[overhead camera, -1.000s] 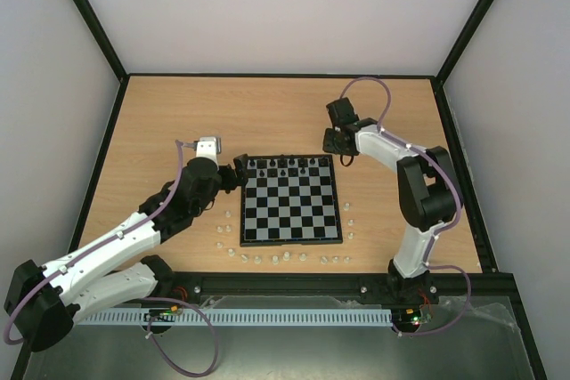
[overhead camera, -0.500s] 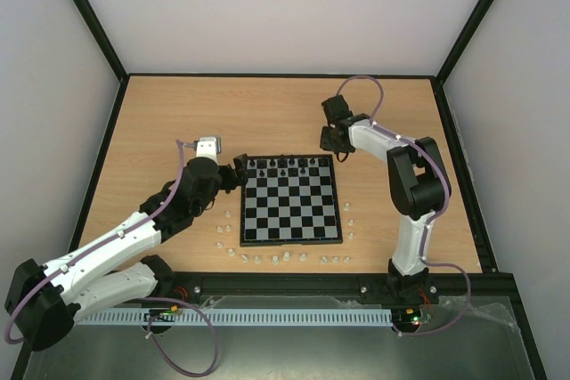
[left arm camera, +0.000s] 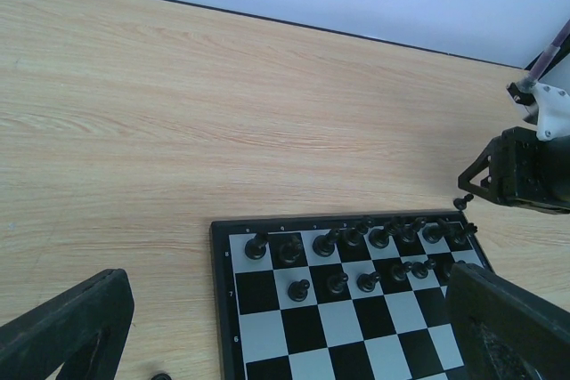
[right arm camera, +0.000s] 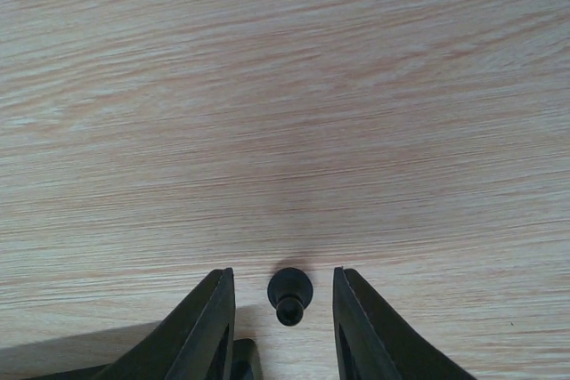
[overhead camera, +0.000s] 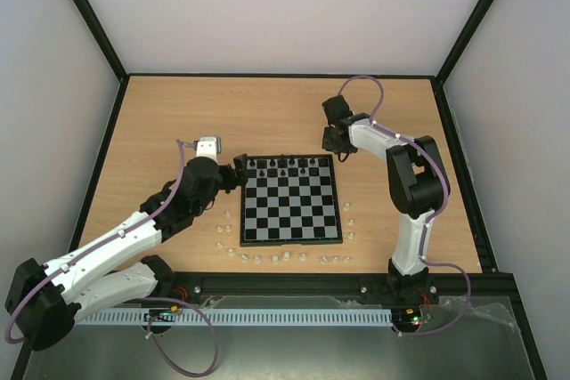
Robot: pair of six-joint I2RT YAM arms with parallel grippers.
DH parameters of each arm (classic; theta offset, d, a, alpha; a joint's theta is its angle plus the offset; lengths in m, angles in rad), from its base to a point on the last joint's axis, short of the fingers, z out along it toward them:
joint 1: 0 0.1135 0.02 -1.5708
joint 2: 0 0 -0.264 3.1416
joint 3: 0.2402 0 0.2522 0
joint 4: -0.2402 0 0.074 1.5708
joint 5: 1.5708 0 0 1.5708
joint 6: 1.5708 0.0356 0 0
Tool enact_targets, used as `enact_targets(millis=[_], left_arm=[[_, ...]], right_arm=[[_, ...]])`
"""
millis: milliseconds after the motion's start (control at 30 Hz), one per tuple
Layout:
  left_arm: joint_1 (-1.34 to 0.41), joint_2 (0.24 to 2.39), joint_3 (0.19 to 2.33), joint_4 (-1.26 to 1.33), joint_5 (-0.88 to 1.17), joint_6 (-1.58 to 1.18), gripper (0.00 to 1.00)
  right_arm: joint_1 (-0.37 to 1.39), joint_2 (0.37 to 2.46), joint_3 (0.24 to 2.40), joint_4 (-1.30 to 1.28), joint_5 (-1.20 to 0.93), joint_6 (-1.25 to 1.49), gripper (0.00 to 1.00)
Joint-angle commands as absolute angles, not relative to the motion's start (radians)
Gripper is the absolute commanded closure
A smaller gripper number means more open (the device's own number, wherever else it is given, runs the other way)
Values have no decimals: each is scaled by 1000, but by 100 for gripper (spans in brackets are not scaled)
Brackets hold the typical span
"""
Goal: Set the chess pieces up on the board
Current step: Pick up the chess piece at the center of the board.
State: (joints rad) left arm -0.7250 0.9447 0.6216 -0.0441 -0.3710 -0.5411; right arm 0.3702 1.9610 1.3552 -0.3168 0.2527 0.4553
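Note:
The board (overhead camera: pixel 291 241) lies mid-table, with black chess pieces (overhead camera: pixel 287 165) standing in its two far rows. The left wrist view shows those rows (left arm camera: pixel 300 290) on the board (left arm camera: pixel 219 291). One small black piece (right arm camera: pixel 289 294) lies on the wood just beyond the board's far right corner. My right gripper (right arm camera: pixel 282 275) is open and straddles it, with a gap on each side. That piece (left arm camera: pixel 463 202) also shows in the left wrist view. My left gripper (overhead camera: pixel 239 171) hovers wide open and empty at the far left corner.
Tiny translucent white pieces are strewn along the board's near edge (overhead camera: pixel 267 258), its left side (overhead camera: pixel 223 230) and its right side (overhead camera: pixel 349 215). Another dark piece (left arm camera: pixel 160 377) lies on the wood left of the board. Black frame rails (overhead camera: pixel 276 75) bound the table.
My right arm has shifted slightly left and its jaws have narrowed around the lone black piece. The left arm has not moved.

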Motion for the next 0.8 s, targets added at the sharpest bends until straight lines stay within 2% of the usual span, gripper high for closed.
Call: enact_targets(millis=[0,767], left_arm=[[-718,947,629,-53,-384,-531,1],[-716,946,627,-55,-388,-530,1]], right_arm=[[362,1952,1338,-366,274,451,71],[354,1992,1344,-356,233,446,78]])
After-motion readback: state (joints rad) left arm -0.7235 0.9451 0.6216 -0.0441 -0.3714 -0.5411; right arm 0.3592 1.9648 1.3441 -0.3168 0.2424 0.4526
